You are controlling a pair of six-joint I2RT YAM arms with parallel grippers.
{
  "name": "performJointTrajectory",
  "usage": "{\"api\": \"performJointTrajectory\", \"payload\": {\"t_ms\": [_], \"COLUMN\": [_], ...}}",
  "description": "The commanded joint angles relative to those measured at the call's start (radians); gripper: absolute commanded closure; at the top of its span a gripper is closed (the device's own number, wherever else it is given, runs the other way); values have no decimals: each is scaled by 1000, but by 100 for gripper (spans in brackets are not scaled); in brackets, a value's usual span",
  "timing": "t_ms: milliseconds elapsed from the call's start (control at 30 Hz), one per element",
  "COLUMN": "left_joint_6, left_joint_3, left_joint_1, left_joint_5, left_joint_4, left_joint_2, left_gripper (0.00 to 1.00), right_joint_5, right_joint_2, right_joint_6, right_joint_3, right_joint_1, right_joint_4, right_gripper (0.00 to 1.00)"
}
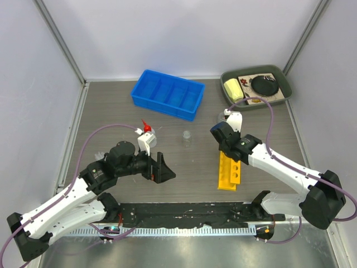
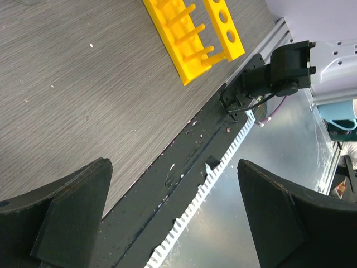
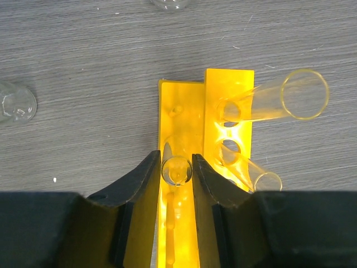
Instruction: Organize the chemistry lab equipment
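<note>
The yellow test-tube rack (image 1: 230, 173) lies flat right of centre. My right gripper (image 1: 225, 146) hangs over its far end, opening around a clear test tube (image 3: 177, 170) at the rack (image 3: 181, 111). Two more clear tubes (image 3: 290, 97) lean in the rack's holes. A white squeeze bottle with a red nozzle (image 1: 146, 137) stands beside my left wrist. A small glass beaker (image 1: 187, 138) stands mid-table and also shows in the right wrist view (image 3: 17, 103). My left gripper (image 1: 164, 170) is open and empty and shows the same in its own view (image 2: 172, 167). I see no pipettes.
A blue divided bin (image 1: 167, 94) sits at the back centre. A dark green tray (image 1: 281, 75) with a yellow roll and a black disc sits at the back right. Another glass piece (image 3: 170, 3) stands just beyond the rack. White walls close in the left and right sides.
</note>
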Motion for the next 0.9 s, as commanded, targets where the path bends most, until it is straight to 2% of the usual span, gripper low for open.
{"api": "performJointTrajectory", "payload": {"t_ms": [0,400,667,867], "left_joint_6": [-6,-11,-14,-23], "left_joint_3": [-2,-2,-16,-19], "left_joint_1": [3,3,5,3], "left_joint_5": [19,33,36,45], "left_joint_4": [38,54,75,109], "left_joint_2": [-9,-8,-5,10], "left_gripper": [0,0,0,0], "right_joint_5": [13,-9,-253,-344], "right_joint_2": [-29,-90,-113,-109], "right_joint_6": [19,-5,-46,-30], "right_joint_3": [7,79,113,18], "right_joint_1": [-6,-3,13,48], "right_joint_4": [24,-46,-121,-118], "right_gripper": [63,59,58,57]}}
